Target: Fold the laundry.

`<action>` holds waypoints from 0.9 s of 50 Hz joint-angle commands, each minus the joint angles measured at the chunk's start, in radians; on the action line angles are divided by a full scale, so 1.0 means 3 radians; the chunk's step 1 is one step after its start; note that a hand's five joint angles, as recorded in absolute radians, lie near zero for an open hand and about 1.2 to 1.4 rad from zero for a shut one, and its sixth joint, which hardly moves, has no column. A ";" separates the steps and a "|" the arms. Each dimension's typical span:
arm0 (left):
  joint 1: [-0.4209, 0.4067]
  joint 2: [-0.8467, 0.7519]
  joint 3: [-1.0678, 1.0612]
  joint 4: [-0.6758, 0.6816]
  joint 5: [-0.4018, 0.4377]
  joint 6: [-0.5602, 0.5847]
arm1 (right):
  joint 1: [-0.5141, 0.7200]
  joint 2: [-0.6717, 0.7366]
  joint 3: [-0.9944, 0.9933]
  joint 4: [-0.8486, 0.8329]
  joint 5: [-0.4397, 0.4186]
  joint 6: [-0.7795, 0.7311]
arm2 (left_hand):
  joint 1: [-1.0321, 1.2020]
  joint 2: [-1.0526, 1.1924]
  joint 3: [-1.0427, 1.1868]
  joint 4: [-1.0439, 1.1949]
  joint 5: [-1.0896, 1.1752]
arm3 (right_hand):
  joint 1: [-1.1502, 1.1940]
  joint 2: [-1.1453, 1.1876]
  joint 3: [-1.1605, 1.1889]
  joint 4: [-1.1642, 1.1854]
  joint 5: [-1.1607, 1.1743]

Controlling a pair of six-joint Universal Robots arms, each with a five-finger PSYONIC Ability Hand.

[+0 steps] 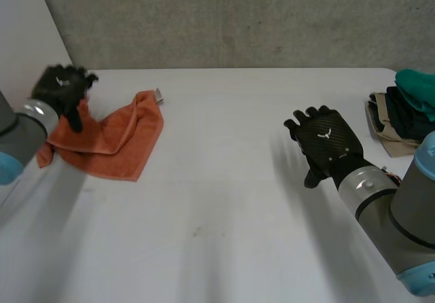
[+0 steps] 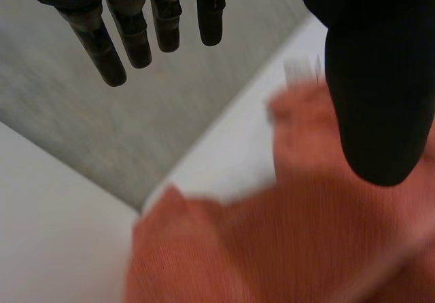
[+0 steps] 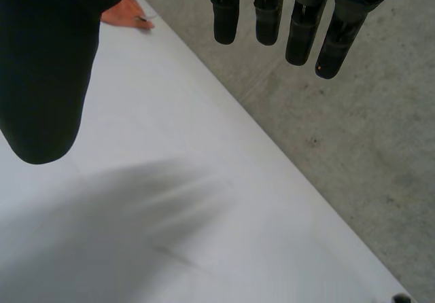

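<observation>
I am observing an orange cloth (image 1: 112, 140) lying rumpled on the white surface (image 1: 224, 201), toward its far left side. The left hand (image 1: 60, 89) is hovering over the cloth's left edge. In the left wrist view its fingers (image 2: 112, 51) are pointing straight and standing well apart from the thumb (image 2: 377, 92), gripping nothing, with the cloth below the palm. I cannot tell whether the thumb is touching the cloth. The right hand (image 1: 326, 140) is hanging over bare surface, well apart from the cloth. Its fingers (image 3: 265, 18) are straight and relaxed, closing on nothing. A pile of clothes (image 1: 397, 116) — beige, dark and teal — is sitting at the surface's right edge, near the right arm.
</observation>
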 commanded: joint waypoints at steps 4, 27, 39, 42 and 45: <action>0.0137 -0.1076 0.0611 0.0170 -0.0019 0.0742 | -0.0028 0.0010 0.0110 -0.0001 -0.0016 -0.0010 | 0.0142 0.0110 0.0086 0.0108 0.0047 | -0.0090 -0.0152 -0.0127 -0.0187 -0.0191; -0.0936 0.0344 -0.0186 0.0636 -0.0433 -0.0259 | -0.0182 -0.0005 0.0115 -0.0032 0.0030 -0.0010 | 0.4017 0.3985 0.3960 0.3983 0.3922 | -0.0090 -0.0152 -0.0127 -0.0187 -0.0191; -0.2122 0.0713 -0.1117 0.0314 0.0006 -0.0976 | -0.0264 -0.0046 0.0043 -0.0001 0.0255 0.0000 | 0.2529 0.2497 0.2473 0.2496 0.2435 | -0.0090 -0.0152 -0.0127 -0.0187 -0.0191; -0.2153 0.0733 -0.1250 0.0253 0.0180 -0.0925 | -0.0264 -0.0041 0.0038 -0.0001 0.0235 0.0000 | -0.0056 -0.0088 -0.0112 -0.0089 -0.0150 | -0.0090 -0.0152 -0.0127 -0.0187 -0.0191; -0.2123 0.0769 -0.1255 0.0217 0.0222 -0.0889 | -0.0253 -0.0041 0.0028 -0.0001 0.0219 0.0000 | -0.0053 -0.0085 -0.0109 -0.0086 -0.0147 | -0.0090 -0.0152 -0.0127 -0.0187 -0.0191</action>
